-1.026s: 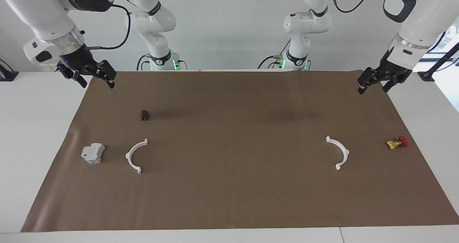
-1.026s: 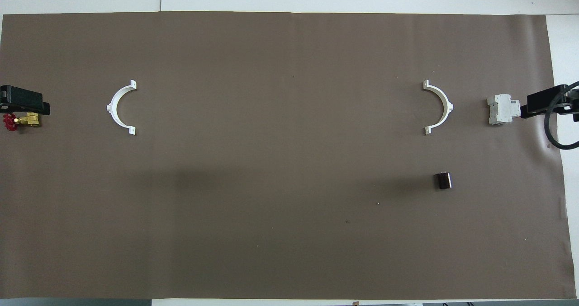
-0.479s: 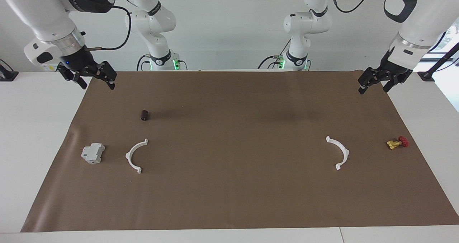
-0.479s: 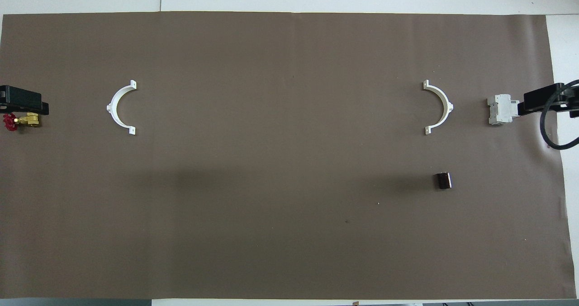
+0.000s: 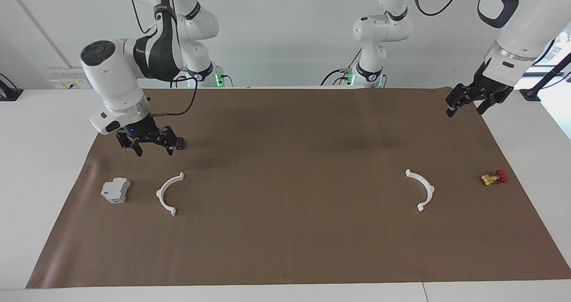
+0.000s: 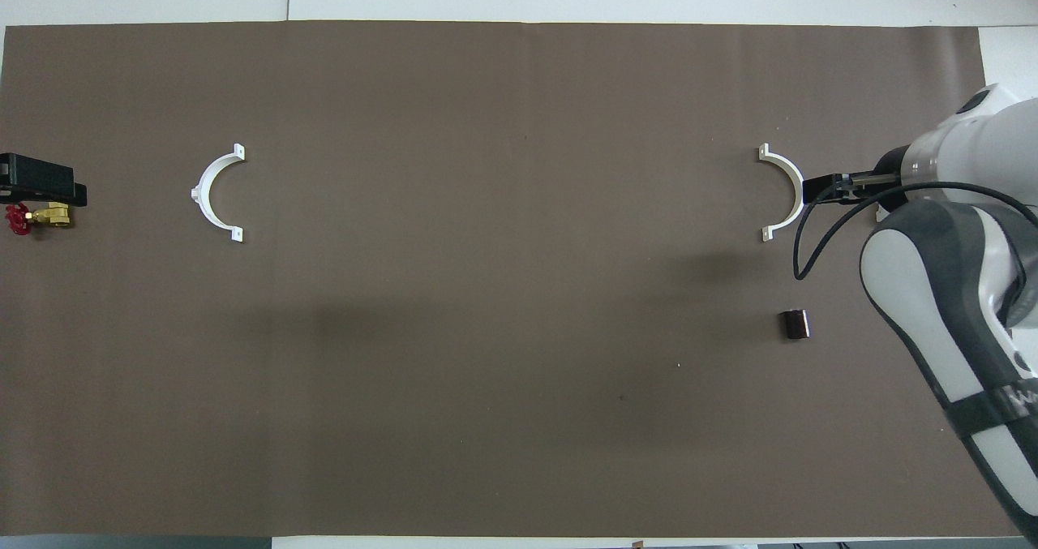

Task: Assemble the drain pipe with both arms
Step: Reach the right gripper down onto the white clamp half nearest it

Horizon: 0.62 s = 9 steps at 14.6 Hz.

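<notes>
1. While the right gripper [image 5: 151, 146] hung over the brown mat [image 5: 285, 248], its jaws released and empty, the left gripper [image 5: 466, 103] waited over the mat's corner at the left arm's end, jaws also released, holding nothing.
2. The drain pipe lay as two separate pieces flat on the worktop, well apart; one half-ring [image 5: 169, 193] sat toward the right arm's end, beside the grey block [image 5: 115, 190]; the other half-ring [image 5: 420, 189] sat toward the left arm's end, near the yellow-and-red valve [image 5: 494, 177]; nothing was joined yet.
3. Risk, as a judgement: the thin half-ring lies flat, so the jaws could scrape the mat or skid the piece sideways instead of pinching it; a pinch on the curved part could make it twist or pop out.
4. Risk: the grey block is close by, so a wide approach might knock it; the small dark cylinder [image 6: 795, 324] sits near the right gripper's path too.
5. Risk: tabs might meet misaligned if either half is held tilted.
6. Containers: none seen; nothing was in anything.
</notes>
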### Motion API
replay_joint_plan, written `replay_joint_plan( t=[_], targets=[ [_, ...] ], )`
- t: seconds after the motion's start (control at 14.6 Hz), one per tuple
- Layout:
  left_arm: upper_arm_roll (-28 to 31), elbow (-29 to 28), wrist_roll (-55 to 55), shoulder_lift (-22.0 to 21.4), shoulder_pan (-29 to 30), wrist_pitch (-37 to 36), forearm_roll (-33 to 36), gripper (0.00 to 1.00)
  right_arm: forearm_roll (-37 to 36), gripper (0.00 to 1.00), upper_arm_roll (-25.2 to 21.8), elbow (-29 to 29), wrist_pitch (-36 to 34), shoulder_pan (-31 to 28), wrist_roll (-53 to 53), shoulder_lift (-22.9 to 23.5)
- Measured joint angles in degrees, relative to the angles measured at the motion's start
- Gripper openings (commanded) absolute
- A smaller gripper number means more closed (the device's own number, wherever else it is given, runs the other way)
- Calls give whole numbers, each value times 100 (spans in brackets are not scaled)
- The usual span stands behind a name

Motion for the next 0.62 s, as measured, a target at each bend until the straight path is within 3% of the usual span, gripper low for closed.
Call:
replay_joint_plan(
  t=[0.34, 0.62],
  targets=[
    [-11, -42, 0, -2, -22, 7, 0, 100, 124, 84, -14, 130, 883, -102, -260, 1003],
    [-11, -372, 5, 12, -22, 620, 0, 100, 372, 77, -21, 319, 1127, -279, -678, 1588]
  ],
)
